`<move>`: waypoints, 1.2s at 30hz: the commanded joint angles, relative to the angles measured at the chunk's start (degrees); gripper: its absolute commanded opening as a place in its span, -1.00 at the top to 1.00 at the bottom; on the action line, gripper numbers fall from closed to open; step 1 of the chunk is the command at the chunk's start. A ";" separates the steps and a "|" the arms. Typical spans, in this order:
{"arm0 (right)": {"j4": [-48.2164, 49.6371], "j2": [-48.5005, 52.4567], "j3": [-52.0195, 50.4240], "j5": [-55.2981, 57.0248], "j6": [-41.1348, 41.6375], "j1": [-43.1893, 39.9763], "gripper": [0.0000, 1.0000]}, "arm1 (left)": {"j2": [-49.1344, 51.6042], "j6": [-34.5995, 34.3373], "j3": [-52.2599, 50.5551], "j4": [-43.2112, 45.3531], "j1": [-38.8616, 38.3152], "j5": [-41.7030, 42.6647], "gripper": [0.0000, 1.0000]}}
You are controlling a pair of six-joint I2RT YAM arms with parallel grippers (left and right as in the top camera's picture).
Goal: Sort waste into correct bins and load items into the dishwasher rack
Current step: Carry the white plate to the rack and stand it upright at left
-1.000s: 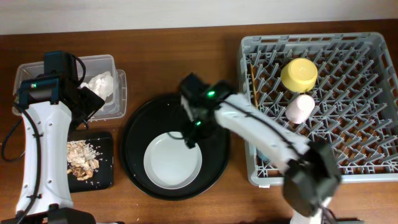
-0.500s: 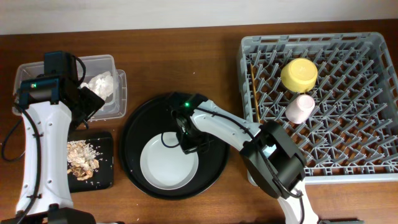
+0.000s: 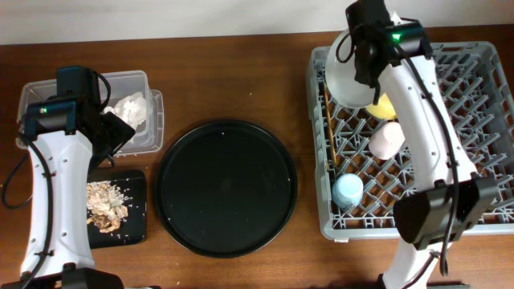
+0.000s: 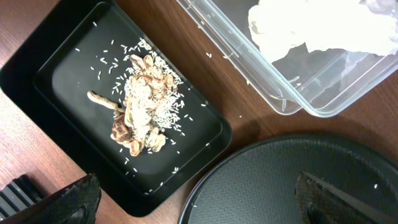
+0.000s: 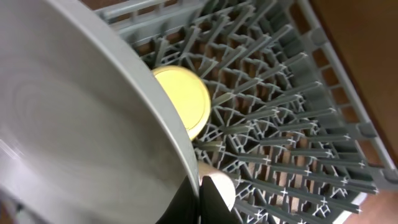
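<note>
My right gripper (image 3: 363,74) is shut on the rim of the pale grey plate (image 3: 340,79), which hangs tilted on edge over the far left corner of the dishwasher rack (image 3: 474,60). In the right wrist view the plate (image 5: 81,124) fills the left side, its rim pinched by my gripper (image 5: 199,198). Beneath it are the yellow bowl (image 5: 183,99) and the pink cup (image 5: 222,185). A light-blue cup (image 3: 348,190) and chopsticks (image 3: 328,128) lie in the rack. My left gripper (image 4: 199,205) stands open over the table, holding nothing.
The clear tub (image 3: 150,120) holds the white napkin (image 3: 128,107). The shallow black tray (image 3: 138,229) holds food scraps (image 3: 106,205) with rice crumbs. A large round black tray (image 3: 226,187) sits bare in the middle, between the bins and the rack.
My right gripper shut on the plate, lifted it off the round tray and carried it up to the rack's far left corner. A light-blue cup now shows in the rack. The left arm stayed still.
</note>
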 commanded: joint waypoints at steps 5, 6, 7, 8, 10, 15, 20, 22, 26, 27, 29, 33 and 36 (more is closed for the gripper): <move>0.50 6.05 -1.36 5.46 6.95 2.25 0.92 | -0.66 0.31 0.57 -0.07 0.31 -0.81 -0.99; 0.55 6.38 -1.36 4.72 6.95 3.02 0.92 | -0.66 0.31 0.57 -0.07 0.31 -0.81 -0.99; 0.55 6.40 -1.36 3.76 6.97 4.31 0.92 | -0.66 0.31 0.59 -0.07 0.28 -0.81 -0.99; 0.55 6.40 -1.36 3.78 6.95 5.33 0.92 | -0.66 0.31 0.57 -0.09 0.31 -0.81 -0.99; 0.09 6.38 -1.36 3.76 6.95 7.06 0.90 | -0.66 0.31 0.57 -0.07 0.31 -0.81 -0.99; -6.69 0.83 1.51 -7.10 6.95 9.07 0.02 | -0.66 0.31 0.57 -0.09 0.31 -0.81 -0.99; -14.45 -16.50 2.05 -12.63 6.95 9.07 -0.97 | -0.66 0.31 0.57 -0.07 0.28 -0.81 -0.99; -19.65 -21.53 1.05 -14.12 5.18 9.31 -0.97 | -0.66 0.31 0.57 -0.07 0.31 -0.81 -0.99; -19.63 -35.39 -15.72 -12.17 7.48 15.45 -0.97 | -0.66 0.31 0.57 -0.07 0.31 -0.81 -0.99; -19.52 -40.48 -21.55 -12.20 8.50 15.89 -0.97 | -0.66 0.31 0.57 -0.07 0.31 -0.81 -0.99; -18.95 -49.55 -29.83 -12.24 8.48 15.87 -0.97 | -0.66 0.31 0.57 -0.07 0.28 -0.81 -0.99; -19.23 -57.27 -33.75 -18.40 8.46 15.87 -0.97 | -0.66 0.31 0.57 -0.07 0.28 -0.81 -0.99; -19.21 -56.65 -33.77 -18.40 8.44 15.87 -0.97 | -0.66 0.31 0.57 -0.07 0.31 -0.81 -0.99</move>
